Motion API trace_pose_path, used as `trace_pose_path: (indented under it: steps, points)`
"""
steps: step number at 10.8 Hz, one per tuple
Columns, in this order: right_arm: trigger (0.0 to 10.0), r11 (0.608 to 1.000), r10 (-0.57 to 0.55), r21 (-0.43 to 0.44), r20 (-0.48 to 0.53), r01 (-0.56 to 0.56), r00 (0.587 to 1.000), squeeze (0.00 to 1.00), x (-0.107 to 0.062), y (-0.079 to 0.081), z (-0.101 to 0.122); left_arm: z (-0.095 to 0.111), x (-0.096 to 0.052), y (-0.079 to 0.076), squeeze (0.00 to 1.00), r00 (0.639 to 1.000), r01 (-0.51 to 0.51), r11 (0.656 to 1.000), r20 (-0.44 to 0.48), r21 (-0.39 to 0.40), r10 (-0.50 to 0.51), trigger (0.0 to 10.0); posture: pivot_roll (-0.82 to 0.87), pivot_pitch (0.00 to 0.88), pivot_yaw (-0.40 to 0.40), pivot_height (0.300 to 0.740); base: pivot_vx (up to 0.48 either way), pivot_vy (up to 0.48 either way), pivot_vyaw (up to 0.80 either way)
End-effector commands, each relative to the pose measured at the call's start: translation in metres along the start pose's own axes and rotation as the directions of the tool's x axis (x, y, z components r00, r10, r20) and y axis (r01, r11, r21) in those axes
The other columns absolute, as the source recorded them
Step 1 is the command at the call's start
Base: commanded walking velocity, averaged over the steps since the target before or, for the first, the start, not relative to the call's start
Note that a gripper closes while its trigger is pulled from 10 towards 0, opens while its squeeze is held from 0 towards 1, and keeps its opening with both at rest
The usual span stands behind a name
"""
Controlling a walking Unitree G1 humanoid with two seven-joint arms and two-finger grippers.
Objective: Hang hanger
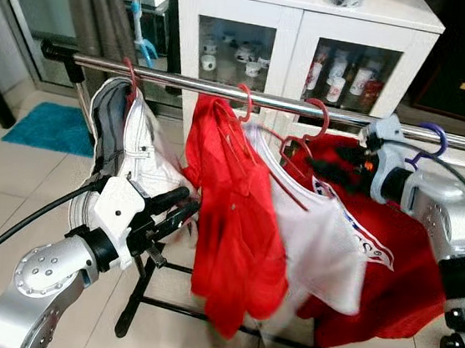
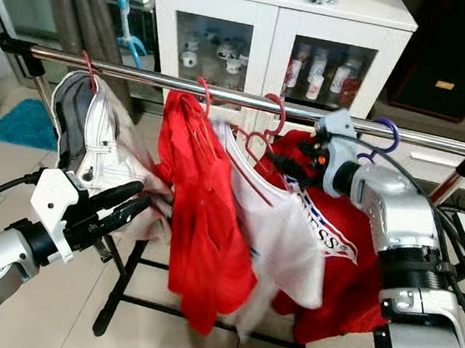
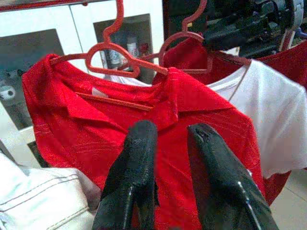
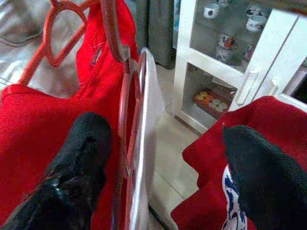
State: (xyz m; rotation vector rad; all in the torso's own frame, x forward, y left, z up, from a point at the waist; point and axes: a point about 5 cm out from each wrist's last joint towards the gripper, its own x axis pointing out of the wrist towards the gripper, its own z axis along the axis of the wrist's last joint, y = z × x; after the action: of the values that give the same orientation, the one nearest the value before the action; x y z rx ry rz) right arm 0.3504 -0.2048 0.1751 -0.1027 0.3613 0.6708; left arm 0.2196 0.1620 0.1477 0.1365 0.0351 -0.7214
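Behind the rail (image 1: 225,91), a white cabinet (image 1: 303,31). Red hanger (image 1: 248,113) with its red shirt (image 1: 232,216) hooks on at 12 o'clock, apparently hung already. Right gripper (image 1: 348,158) at 3, fingers apart; left gripper (image 1: 180,210) at 8, slightly apart, empty. Only withdrawal seems left.

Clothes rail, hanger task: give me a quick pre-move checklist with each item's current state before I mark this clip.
1. Rail level and steady: ok.
2. Red shirt's hanger hooked over the rail: ok.
3. White shirt's hanger hooked over the rail: ok.
4. Right gripper open, fingers spread on either side of the white shirt's hanger neck: ok.
5. Left gripper free of fabric: ok, open just short of the red shirt.
6. Purple hanger seated on the rail: cannot tell, right wrist blocks it.
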Motion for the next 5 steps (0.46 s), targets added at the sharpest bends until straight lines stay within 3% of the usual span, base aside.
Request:
trace_pose_path:
  steps: [1,2,3,5]
  points:
    - [10.0,1.0,0.006,0.005,0.011,-0.006,1.0,1.0,-0.005,-0.001,0.002,0.001,0.002,-0.001,0.0,1.0,0.018,1.0,-0.005,0.013,-0.018,10.0,0.08,0.0,0.025,0.74,0.0,0.0,0.0]
    - [10.0,1.0,0.015,0.007,0.003,-0.015,1.0,0.87,0.0,0.004,-0.001,0.002,0.004,-0.001,0.0,1.0,0.023,1.0,-0.001,0.012,-0.023,10.0,0.07,0.0,0.027,0.74,0.0,0.0,0.0]
    - [10.0,0.999,-0.036,0.017,-0.01,0.036,0.999,0.0,0.013,0.006,-0.006,0.003,0.007,-0.003,0.0,0.999,0.037,0.999,0.007,0.007,-0.037,10.0,0.07,0.0,0.03,0.74,0.0,0.0,0.0]
    - [10.0,0.994,-0.104,0.033,-0.048,0.106,0.993,0.0,0.025,0.005,-0.013,0.003,0.01,-0.004,0.0,0.999,0.053,0.999,0.008,0.008,-0.053,10.0,0.08,0.0,0.02,0.74,0.0,0.0,0.0]
